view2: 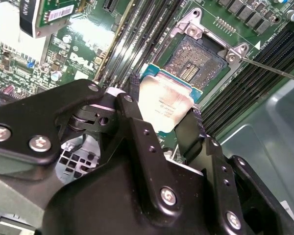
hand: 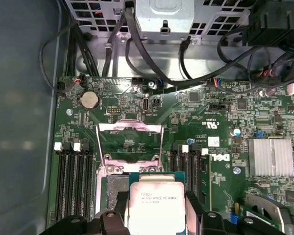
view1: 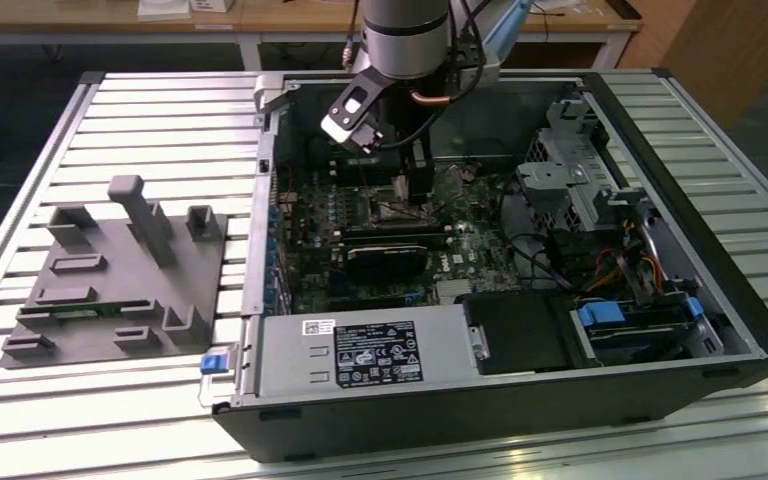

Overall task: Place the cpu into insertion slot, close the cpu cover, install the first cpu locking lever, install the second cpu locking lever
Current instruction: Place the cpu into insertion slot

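My gripper (view2: 164, 111) is shut on the cpu (view2: 162, 103), a pale square chip with a green edge, pinched between two black fingers (view2: 139, 122). It hangs tilted just above the insertion slot (view2: 196, 58), partly overlapping it in both wrist views. The first wrist view shows the cpu (hand: 154, 205) in my gripper (hand: 156, 209), with part of the insertion slot (hand: 115, 183) bare beside it. The cpu cover (hand: 130, 128) stands flipped open beyond the slot. A thin locking lever (view2: 272, 68) sticks out beside the socket. In the exterior view my gripper (view1: 418, 185) reaches down into the computer case over the insertion slot (view1: 398, 212).
Long black memory slots (hand: 73, 176) flank the socket on both sides. A finned heatsink (hand: 269, 156) and cables (hand: 137, 54) lie nearby. Inside the case (view1: 744, 330) are a black fan card (view1: 384, 262), a power supply (view1: 357, 352) and a drive cage (view1: 564, 185). A grey fixture (view1: 117, 275) sits outside.
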You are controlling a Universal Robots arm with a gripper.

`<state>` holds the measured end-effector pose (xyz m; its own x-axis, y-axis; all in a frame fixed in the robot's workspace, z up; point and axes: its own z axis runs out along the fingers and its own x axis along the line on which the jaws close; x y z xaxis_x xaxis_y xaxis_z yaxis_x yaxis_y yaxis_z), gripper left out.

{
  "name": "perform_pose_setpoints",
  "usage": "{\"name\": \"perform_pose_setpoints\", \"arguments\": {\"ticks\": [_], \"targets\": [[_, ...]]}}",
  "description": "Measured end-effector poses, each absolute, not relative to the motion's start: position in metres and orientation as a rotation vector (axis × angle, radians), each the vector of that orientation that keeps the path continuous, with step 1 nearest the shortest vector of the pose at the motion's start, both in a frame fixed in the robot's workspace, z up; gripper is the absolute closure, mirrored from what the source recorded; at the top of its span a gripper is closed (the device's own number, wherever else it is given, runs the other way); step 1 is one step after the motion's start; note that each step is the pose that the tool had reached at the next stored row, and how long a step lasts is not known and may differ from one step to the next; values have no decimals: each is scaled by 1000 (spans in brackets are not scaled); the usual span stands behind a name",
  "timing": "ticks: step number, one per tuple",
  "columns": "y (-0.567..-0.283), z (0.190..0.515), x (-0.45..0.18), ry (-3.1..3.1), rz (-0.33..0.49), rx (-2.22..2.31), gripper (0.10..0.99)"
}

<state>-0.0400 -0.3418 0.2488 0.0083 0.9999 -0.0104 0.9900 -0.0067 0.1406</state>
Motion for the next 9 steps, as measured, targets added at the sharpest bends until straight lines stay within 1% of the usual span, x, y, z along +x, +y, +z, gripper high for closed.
{"name": "perform_pose_setpoints", "arguments": {"ticks": [9], "targets": [[-338,243,-40,2135,140,2151,545]]}}
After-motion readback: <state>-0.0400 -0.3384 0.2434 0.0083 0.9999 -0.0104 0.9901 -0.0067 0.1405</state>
